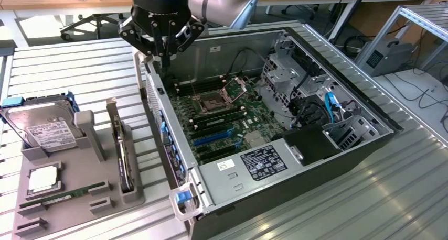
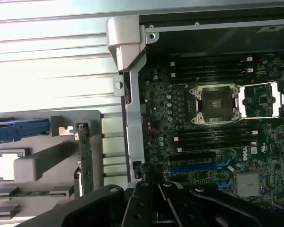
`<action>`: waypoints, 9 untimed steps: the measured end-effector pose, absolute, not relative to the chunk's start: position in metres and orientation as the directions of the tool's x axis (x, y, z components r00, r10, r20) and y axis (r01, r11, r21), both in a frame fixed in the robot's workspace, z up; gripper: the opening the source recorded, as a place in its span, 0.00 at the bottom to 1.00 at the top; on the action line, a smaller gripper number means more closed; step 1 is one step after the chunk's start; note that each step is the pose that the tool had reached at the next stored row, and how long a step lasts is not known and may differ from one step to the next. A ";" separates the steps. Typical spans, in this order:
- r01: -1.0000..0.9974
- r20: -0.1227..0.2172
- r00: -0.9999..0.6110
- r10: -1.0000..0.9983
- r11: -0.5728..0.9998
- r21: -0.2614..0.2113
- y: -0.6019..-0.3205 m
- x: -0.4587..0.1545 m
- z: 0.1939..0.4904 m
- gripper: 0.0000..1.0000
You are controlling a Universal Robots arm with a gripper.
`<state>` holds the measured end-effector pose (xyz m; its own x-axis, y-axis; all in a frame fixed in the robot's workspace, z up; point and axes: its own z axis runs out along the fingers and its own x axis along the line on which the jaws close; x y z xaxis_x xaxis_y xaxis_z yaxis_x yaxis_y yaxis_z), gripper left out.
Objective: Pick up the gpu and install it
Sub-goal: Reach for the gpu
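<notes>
To reach the card well, the claw (image 1: 166, 54) should probably line up along its long edge for a square grip. Its fingers are together and hold nothing, hanging over the computer case's (image 1: 224, 190) wall. The gpu (image 1: 123, 151) stands on edge in the grey holder (image 1: 77, 219) on the surface (image 1: 70, 67), well apart.

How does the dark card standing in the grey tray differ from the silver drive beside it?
The gpu is dark and thin, standing on its long edge; the hard drive is silver and broad, showing a white label. The gpu looks longer. Both sit in the grey tray.
</notes>
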<state>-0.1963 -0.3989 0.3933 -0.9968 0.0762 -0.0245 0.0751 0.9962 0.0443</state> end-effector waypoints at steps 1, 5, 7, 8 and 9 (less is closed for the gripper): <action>0.075 -0.024 -0.997 0.076 0.996 0.044 -0.399 -0.197 0.393 0.11; 0.075 -0.025 -0.997 0.076 0.996 0.044 -0.399 -0.198 0.393 0.11; 0.075 -0.025 -0.997 0.076 0.996 0.044 -0.399 -0.198 0.393 0.11; 0.075 -0.024 -0.997 0.076 0.996 0.044 -0.399 -0.199 0.393 0.11; 0.075 -0.024 -0.997 0.076 0.996 0.044 -0.399 -0.199 0.393 0.11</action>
